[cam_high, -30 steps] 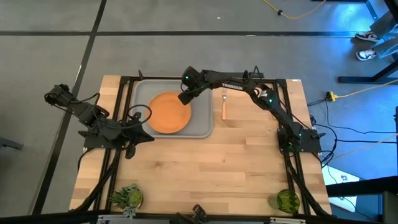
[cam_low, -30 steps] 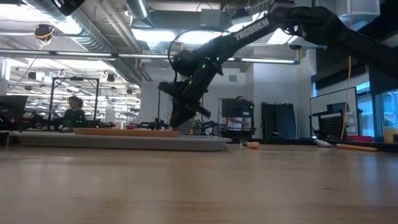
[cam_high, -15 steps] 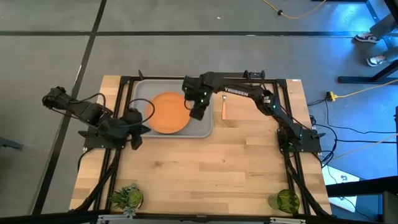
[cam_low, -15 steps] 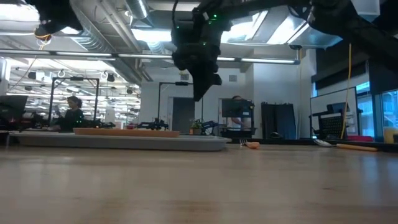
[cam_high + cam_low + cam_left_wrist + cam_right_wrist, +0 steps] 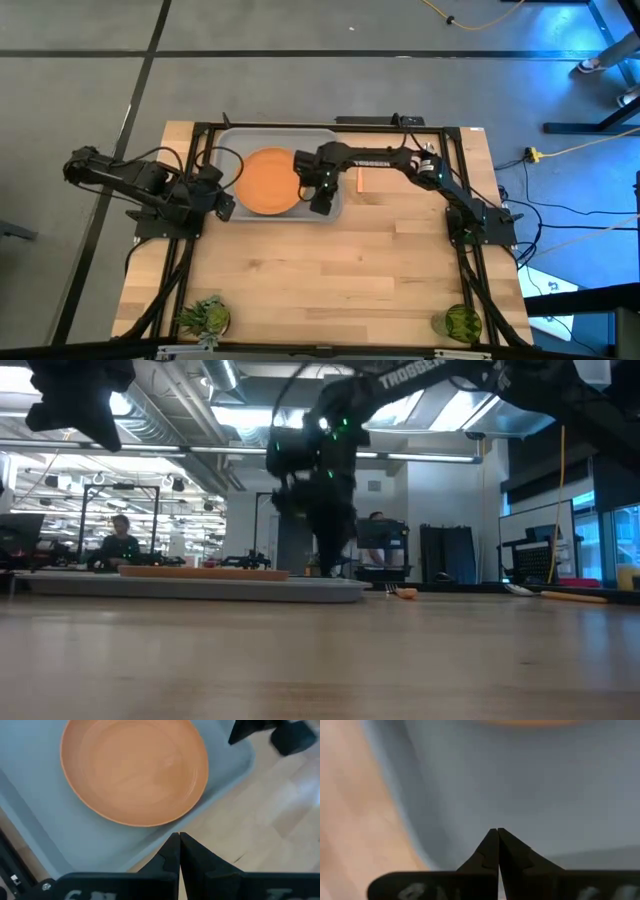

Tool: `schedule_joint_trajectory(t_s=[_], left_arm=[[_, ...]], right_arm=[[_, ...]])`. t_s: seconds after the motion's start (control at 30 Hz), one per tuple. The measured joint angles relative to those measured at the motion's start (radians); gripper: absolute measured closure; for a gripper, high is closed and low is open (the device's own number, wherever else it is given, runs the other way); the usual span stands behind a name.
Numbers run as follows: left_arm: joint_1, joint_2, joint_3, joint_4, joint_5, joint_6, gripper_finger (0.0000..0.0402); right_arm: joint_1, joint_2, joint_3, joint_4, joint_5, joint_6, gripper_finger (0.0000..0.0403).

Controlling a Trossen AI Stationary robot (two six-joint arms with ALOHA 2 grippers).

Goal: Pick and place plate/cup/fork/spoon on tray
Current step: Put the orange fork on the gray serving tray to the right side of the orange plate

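Note:
The orange plate lies flat in the grey tray; it also shows in the left wrist view. My right gripper is shut and points down over the tray's near right corner. My left gripper is shut, raised above the tray's near left corner. The fork lies on the table right of the tray, partly under the right arm. The green cup stands at the near right corner. I cannot make out the spoon. My right gripper's shut fingertips point down at the tray's floor beside the plate, near the tray's near right corner. The tray's rim hides the tips in the low view, and I cannot tell whether they touch the tray.
A spiky green plant-like object stands at the near left corner. Bare wood fills the table's near half. Black frame rails run along both table sides.
My right gripper has left the plate's far right rim, risen, gone toward the table's near edge along the tray's right side, and come down again. My left gripper has gone toward the far edge, closer to the tray. The plate has stayed in place.

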Motion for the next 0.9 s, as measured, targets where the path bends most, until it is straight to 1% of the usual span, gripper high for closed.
schedule_joint_trajectory(t_s=[0.13, 0.27, 0.43, 0.5, 0.6, 0.63, 0.77, 0.83, 0.9], left_arm=[[-0.001, 0.000, 0.000, 0.004, 0.000, -0.003, 0.0401], [-0.001, 0.000, 0.000, 0.004, 0.000, -0.003, 0.0401], [-0.001, 0.000, 0.000, 0.007, 0.000, -0.004, 0.0401], [-0.001, 0.000, 0.000, 0.015, 0.000, -0.004, 0.0401], [-0.001, 0.000, 0.000, 0.027, 0.000, -0.004, 0.0401], [-0.001, 0.000, 0.000, 0.027, 0.000, -0.004, 0.0401], [-0.001, 0.000, 0.000, 0.027, 0.000, 0.002, 0.0401], [-0.001, 0.000, 0.000, 0.027, 0.000, 0.003, 0.0401], [-0.001, 0.000, 0.000, 0.026, 0.000, 0.003, 0.0401]], right_arm=[[0.000, 0.000, -0.086, 0.065, 0.004, 0.003, 0.0400], [0.000, -0.001, -0.087, 0.070, 0.034, -0.001, 0.0400], [-0.001, 0.000, 0.026, 0.001, 0.041, -0.018, 0.0400], [-0.003, 0.000, 0.091, -0.074, 0.078, -0.014, 0.0400], [-0.012, 0.000, 0.201, -0.200, 0.177, 0.007, 0.0400], [-0.018, -0.002, 0.234, -0.247, 0.195, 0.015, 0.0400], [-0.042, -0.003, 0.344, -0.369, 0.202, 0.032, 0.0400], [-0.057, -0.010, 0.361, -0.391, 0.202, 0.050, 0.0400], [-0.071, -0.029, 0.341, -0.398, 0.199, 0.060, 0.0400]])
